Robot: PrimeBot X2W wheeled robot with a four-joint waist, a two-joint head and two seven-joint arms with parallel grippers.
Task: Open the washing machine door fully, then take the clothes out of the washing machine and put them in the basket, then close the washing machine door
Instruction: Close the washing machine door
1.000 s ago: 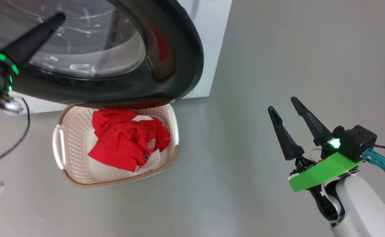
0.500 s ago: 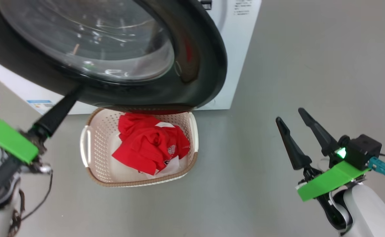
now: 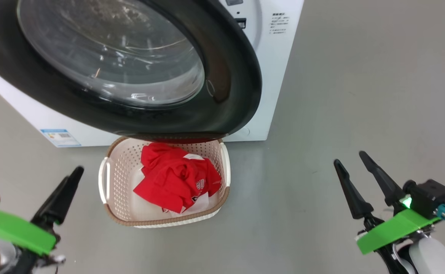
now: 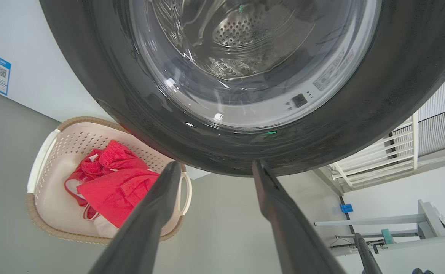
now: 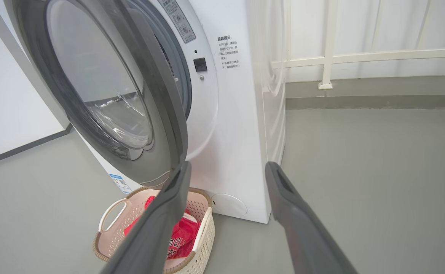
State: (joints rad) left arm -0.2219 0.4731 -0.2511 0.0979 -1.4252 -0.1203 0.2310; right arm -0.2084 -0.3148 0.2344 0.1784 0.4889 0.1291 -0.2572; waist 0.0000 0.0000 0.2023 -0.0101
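The washing machine door (image 3: 230, 95) stands swung out from the washing machine (image 3: 277, 49), unlatched, its black rim overhanging the basket (image 3: 106, 179) where the clothes (image 3: 176, 179) already lie. My left gripper (image 4: 215, 163), fingers spread and empty, has that rim straight ahead of its tips and looks through the glass to the drum. My right gripper (image 3: 348, 158), also spread and empty, sits well off beyond the door's free edge, so I judge the closing push belongs to my left arm.
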